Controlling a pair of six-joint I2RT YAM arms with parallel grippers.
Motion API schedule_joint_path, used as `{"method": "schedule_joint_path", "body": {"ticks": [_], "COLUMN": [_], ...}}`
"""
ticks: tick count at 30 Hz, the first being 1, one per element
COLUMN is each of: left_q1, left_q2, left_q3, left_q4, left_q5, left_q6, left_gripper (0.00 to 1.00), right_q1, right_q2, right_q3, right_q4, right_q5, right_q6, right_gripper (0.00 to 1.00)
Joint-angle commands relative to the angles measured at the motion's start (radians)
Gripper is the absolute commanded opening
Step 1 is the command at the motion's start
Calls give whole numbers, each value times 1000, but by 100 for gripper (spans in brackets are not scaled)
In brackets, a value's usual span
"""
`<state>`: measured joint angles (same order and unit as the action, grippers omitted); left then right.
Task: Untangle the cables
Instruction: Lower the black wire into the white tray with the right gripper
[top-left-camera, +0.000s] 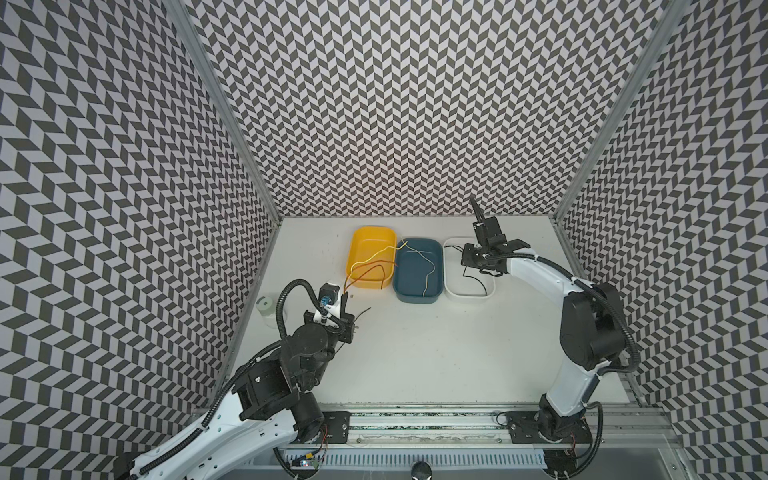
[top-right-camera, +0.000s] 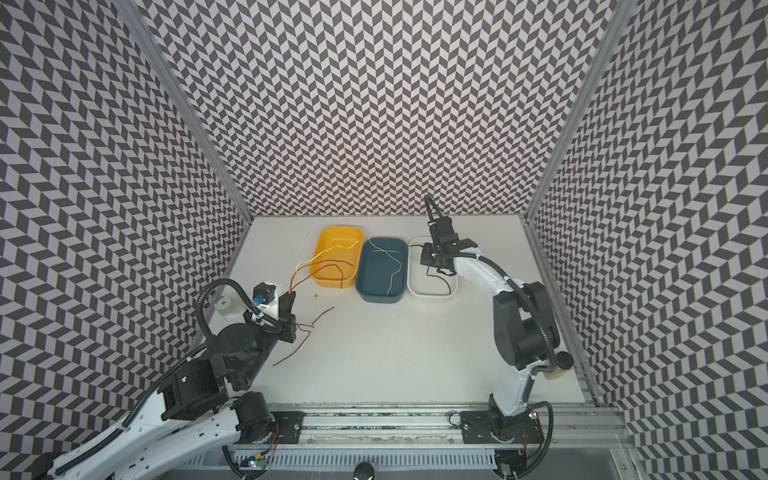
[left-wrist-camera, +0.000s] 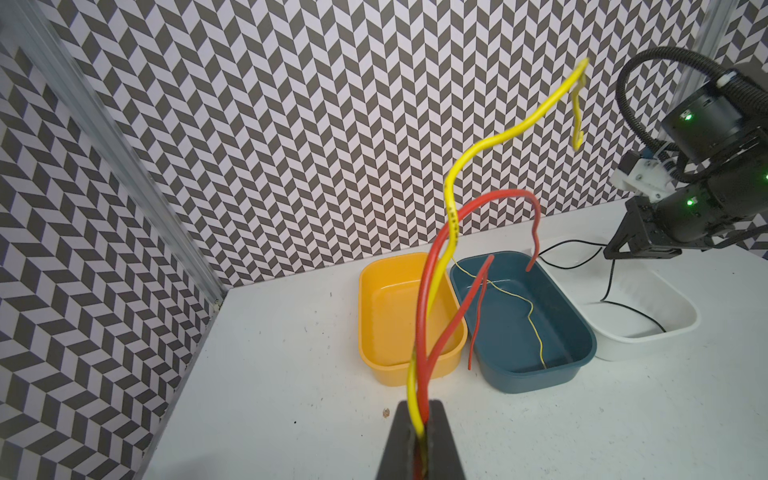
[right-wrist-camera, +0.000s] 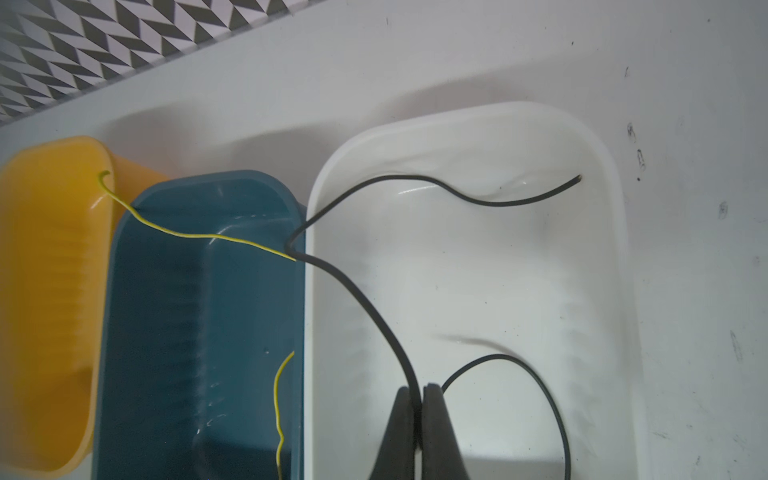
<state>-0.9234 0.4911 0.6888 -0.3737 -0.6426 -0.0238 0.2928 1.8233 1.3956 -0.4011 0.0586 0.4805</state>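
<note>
Cables (right-wrist-camera: 390, 176) lie in blue tray (right-wrist-camera: 166, 332) and white tray (right-wrist-camera: 478, 270).

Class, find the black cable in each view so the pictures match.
Top view: black cable in the white tray, right of centre.
Top view: the cable in that tray likewise.
Left wrist: cable in the tray.
Right wrist: cable pinched by the right gripper, over the tray.
Shared landmark: white tray.
</note>
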Motion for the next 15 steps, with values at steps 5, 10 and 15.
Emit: {"method": "schedule_joint_path", "body": {"ticks": [5, 10, 15], "left_q1": [4, 4, 7], "left_q2": [-10, -43, -40], "left_q3": [-5, -7, -7], "left_q4": [22, 22, 24], "left_q5": [4, 4, 9], "left_q6": [-7, -7, -6], "left_gripper": [0, 0, 0], "right_q1": [7, 8, 8], "right_q2": [62, 76, 79], "right_q3": [18, 24, 39], "right_q4": [-55, -85, -133], "right_q5": [21, 26, 49], "right_q6": [24, 28, 36], "right_gripper": [0, 0, 0]}}
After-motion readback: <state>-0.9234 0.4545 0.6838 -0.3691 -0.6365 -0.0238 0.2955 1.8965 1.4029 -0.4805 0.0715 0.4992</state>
